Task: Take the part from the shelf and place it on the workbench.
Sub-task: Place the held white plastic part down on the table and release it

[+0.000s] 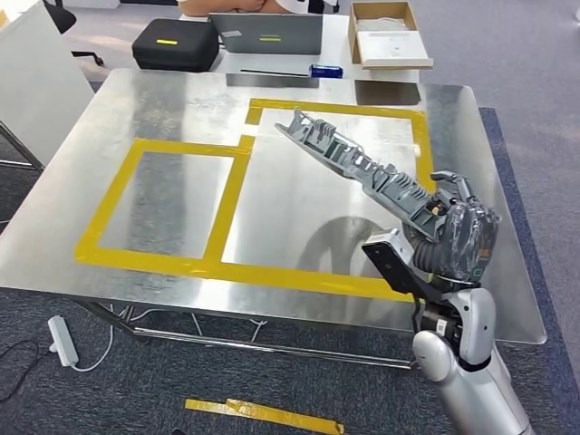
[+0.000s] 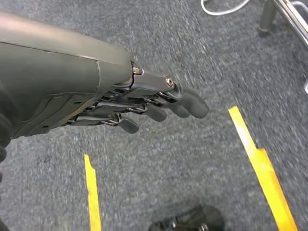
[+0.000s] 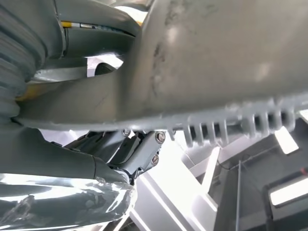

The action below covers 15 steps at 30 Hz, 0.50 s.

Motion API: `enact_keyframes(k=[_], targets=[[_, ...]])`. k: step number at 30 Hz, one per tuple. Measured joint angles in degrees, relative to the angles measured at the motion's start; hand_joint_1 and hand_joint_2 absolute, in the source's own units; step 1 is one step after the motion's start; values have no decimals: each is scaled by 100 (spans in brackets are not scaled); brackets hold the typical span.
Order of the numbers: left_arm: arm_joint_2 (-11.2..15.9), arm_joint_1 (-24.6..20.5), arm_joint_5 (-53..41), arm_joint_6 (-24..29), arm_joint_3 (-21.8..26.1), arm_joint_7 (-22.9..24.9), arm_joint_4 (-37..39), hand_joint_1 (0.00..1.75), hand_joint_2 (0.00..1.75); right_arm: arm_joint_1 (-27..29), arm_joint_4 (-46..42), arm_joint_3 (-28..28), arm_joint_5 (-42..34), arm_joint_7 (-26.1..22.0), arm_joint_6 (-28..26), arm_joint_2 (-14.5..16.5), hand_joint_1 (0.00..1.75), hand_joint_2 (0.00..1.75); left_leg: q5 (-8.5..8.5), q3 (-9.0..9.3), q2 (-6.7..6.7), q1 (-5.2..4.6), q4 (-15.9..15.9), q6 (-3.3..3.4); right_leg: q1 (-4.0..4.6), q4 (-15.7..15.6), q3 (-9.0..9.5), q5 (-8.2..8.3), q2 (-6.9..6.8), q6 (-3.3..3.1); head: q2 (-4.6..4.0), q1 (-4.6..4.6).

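Right robot hand (image 1: 459, 237) grips a long grey ribbed part (image 1: 355, 161) above the counter (image 1: 171, 100); left robot hand (image 2: 145, 103) hangs empty, fingers close together.

My right arm (image 1: 472, 362) comes up from below with the wrist bent, and my right hand (image 1: 459, 237) is closed around the near end of the part (image 1: 355, 163), fingers wrapped over its top edge, thumb underneath. The part juts away from the hand, tilted upward, clear of anything below it. My left hand (image 2: 145, 101) hangs low, fingers (image 2: 188, 103) nearly straight and close together, pointing away from the wrist, holding nothing.
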Motion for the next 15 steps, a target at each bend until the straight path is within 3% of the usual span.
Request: enact_keyframes(k=[2,4,5,6,8,10,11,15], targets=[[1,-7,-3,10,-3,-1,1,0,175,-21,27,-1,9,17,9,1,175,175,-245,-266,3,9,536,-47,-15,-27,75,-37,-5,-65,0,-24],[-3,-3,-9,15,-5,1,1,0,175,-38,56,3,19,25,20,1,175,175,-488,-743,2,12,1313,-70,-8,-27,122,-86,2,-94,0,-33],[-5,2,-11,15,-7,3,1,0,175,-37,73,6,21,30,27,1,175,175,-479,-915,2,11,1531,-68,-1,-27,156,-115,11,-96,0,-34],[-7,8,-13,15,-9,5,1,0,175,-34,90,8,22,37,34,1,175,175,-347,-993,2,9,1549,-54,7,-27,198,-146,22,-95,0,-34],[-3,13,-13,16,-12,8,1,0,175,-31,119,11,22,48,43,1,175,175,192,-853,1,-11,985,20,23,-27,304,-216,39,-83,0,-33],[10,11,-13,16,-16,10,1,0,175,-43,134,15,24,49,44,1,175,175,538,-608,1,-50,339,123,46,-23,378,-286,52,-45,0,-32],[16,6,-13,16,-21,11,1,0,175,-56,140,17,25,49,46,1,175,175,562,-532,1,-65,155,157,53,-23,387,-311,55,-19,0,-29],[8,3,-13,25,-62,15,1,0,175,-92,158,35,26,57,56,1,175,175,456,-417,-3,-28,-45,217,65,2,365,-408,37,100,0,-19]])
